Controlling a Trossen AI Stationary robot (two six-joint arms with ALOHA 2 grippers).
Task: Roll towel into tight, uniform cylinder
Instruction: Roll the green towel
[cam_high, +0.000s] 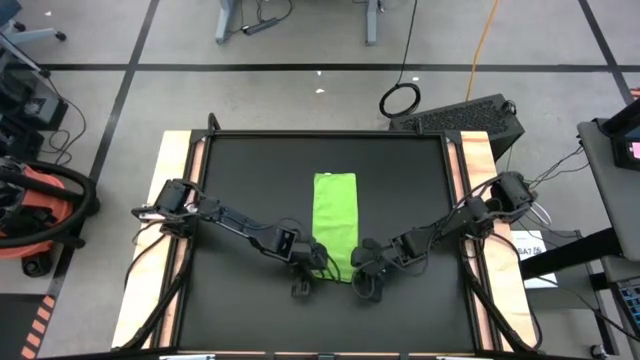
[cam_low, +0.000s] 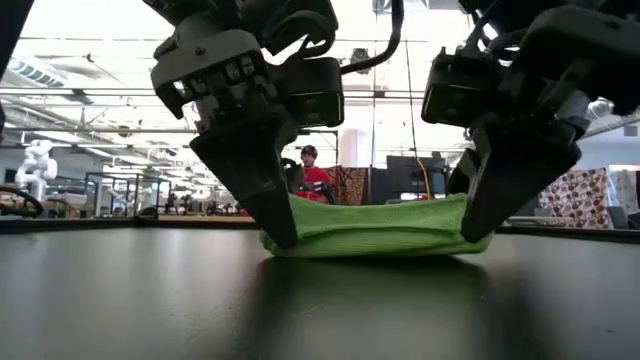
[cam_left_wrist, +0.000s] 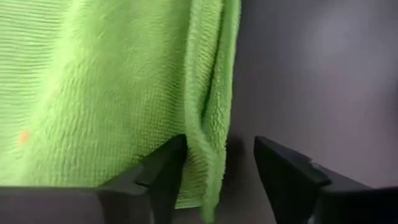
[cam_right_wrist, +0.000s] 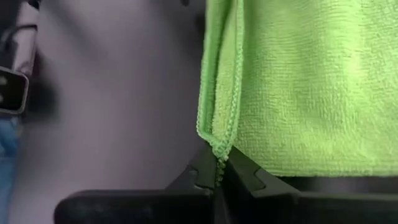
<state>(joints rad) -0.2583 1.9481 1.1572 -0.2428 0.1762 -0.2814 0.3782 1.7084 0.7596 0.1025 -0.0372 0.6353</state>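
The lime-green towel (cam_high: 335, 215) lies on the black mat (cam_high: 240, 170) as a long folded strip, running from the near side toward the far side. Both grippers are at its near end. My left gripper (cam_left_wrist: 217, 168) is open at the near left corner. One of its fingers (cam_left_wrist: 163, 167) is over the cloth and the other (cam_left_wrist: 280, 174) is over bare mat, with the towel's near edge (cam_left_wrist: 211, 124) between them. My right gripper (cam_right_wrist: 217, 171) is shut on the near right corner. In the low view the near end (cam_low: 375, 228) spans between the two grippers. My left gripper has one finger lying over the towel's top by the near left corner (cam_left_wrist: 180, 143), slanting down from the near left. I cannot tell whether that finger touches the cloth. My right gripper pinches the towel's near right corner (cam_right_wrist: 219, 148) between its two fingers, on the folded edge with several layers. The fingers slant down from the near right. The corner (cam_low: 462, 215) stands a little above the mat, and the rest of the strip lies flat.
Bare mat lies on both sides of the strip (cam_high: 240, 200) (cam_high: 420, 190). Wooden table borders (cam_high: 175, 160) run along the mat's left and right. A person in red (cam_low: 312, 172) is far behind the table.
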